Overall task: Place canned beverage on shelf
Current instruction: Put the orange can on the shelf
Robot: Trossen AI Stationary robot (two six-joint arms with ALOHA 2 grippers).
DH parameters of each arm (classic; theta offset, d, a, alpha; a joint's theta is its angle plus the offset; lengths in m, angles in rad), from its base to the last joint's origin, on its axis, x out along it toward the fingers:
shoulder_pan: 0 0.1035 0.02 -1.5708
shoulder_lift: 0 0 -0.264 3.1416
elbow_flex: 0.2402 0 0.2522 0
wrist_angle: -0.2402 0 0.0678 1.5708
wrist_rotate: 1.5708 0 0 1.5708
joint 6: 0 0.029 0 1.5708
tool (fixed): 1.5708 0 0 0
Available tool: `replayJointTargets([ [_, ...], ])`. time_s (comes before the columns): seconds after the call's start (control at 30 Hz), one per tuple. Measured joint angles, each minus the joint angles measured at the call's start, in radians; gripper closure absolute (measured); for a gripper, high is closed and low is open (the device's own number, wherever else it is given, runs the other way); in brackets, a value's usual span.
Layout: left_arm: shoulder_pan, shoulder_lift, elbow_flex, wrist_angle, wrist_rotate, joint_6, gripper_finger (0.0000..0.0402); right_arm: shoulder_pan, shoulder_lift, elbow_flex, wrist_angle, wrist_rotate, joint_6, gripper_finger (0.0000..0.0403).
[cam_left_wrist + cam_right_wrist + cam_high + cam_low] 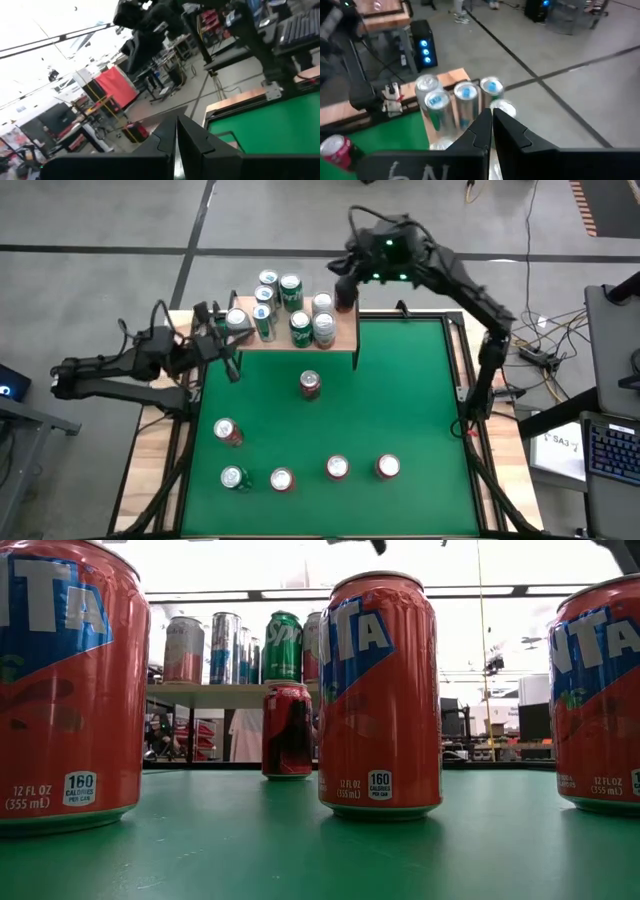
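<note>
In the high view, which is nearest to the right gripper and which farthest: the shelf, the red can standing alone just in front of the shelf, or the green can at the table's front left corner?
1. The shelf: the right gripper, shut, hangs over its right end.
2. The lone red can: on the green table, just in front of the shelf.
3. The green can: front left corner, farthest.

Floor [120,220]: grey concrete crossed by dark seam lines.
Keyboard [612,448]: on a desk at the table's right side.
Cables [545,340]: loose on the floor beside that desk.
Computer tower [422,50]: blue lights, standing on the floor.
Red panel [117,90]: among workshop benches.
</note>
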Motion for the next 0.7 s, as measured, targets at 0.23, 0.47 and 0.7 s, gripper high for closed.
replayJointTargets([
  [0.23, 0.107, 0.286, 0.326, -0.215, 0.0, 0.021, 0.0402, 0.0, -0.131, -0.003, -0.149, 0.0, -0.077, 0.0394],
  [0.47, 0.322, 0.584, 0.681, -0.571, 0.157, 0.014, 0.0402, -0.004, -0.16, -0.008, -0.234, -0.001, -0.153, 0.0394],
  [0.7, 0.549, 0.9, 1.035, -0.902, 0.216, -0.02, 0.0402, -0.025, -0.16, -0.011, -0.253, 0.004, -0.197, 0.0394],
])
